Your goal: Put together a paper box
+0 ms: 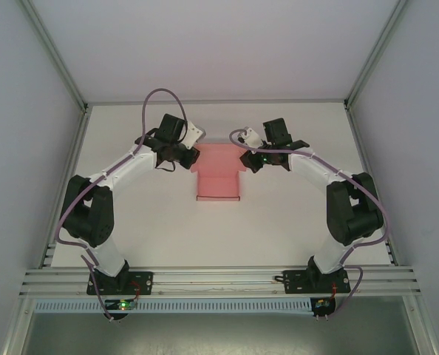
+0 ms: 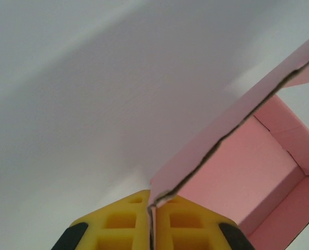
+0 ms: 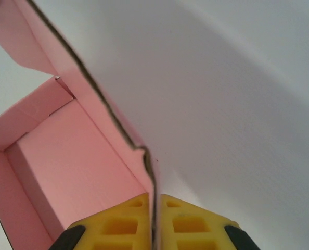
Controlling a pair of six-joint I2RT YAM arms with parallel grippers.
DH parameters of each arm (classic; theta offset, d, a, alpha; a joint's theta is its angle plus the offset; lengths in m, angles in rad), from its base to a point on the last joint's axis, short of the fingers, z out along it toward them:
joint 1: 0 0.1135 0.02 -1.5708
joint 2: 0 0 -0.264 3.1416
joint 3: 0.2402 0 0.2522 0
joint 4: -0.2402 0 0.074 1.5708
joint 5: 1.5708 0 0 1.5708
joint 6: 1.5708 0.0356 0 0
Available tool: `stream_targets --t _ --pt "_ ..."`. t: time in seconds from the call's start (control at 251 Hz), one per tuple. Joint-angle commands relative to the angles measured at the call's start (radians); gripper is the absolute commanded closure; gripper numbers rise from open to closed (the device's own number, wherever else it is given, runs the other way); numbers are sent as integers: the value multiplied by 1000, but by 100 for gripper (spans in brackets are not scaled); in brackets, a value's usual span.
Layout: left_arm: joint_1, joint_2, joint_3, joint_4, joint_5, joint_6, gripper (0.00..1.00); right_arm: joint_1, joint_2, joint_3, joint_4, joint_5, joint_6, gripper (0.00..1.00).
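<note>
The pink paper box (image 1: 218,176) lies mid-table between the two arms, partly folded, with raised side walls and an open inside. My left gripper (image 1: 192,157) is shut on the left side of the box's raised lid. In the left wrist view its yellow fingers (image 2: 120,224) pinch the thin card edge (image 2: 227,133), and the pink floor (image 2: 248,177) lies to the right. My right gripper (image 1: 243,157) is shut on the right side of the lid. In the right wrist view its yellow fingers (image 3: 193,224) clamp the card edge (image 3: 107,117), with the box's inside (image 3: 71,161) to the left.
The white table (image 1: 131,214) is ringed by white enclosure walls (image 1: 205,44) and metal corner posts (image 1: 367,66). An aluminium rail (image 1: 219,279) with both arm bases runs along the near edge. Purple cables (image 1: 157,96) loop above each arm.
</note>
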State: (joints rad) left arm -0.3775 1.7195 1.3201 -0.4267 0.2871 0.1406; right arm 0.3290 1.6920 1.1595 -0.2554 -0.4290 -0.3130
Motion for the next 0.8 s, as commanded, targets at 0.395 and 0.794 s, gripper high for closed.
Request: stream_targets --t 0.395,0.794 --pt "-55 -39 -56 238 -206 -553 100 218 -78 -195 506 576 695 94" --pt "-97 -67 -228 435 -236 -698 100 315 -86 -363 880 779 919 91"
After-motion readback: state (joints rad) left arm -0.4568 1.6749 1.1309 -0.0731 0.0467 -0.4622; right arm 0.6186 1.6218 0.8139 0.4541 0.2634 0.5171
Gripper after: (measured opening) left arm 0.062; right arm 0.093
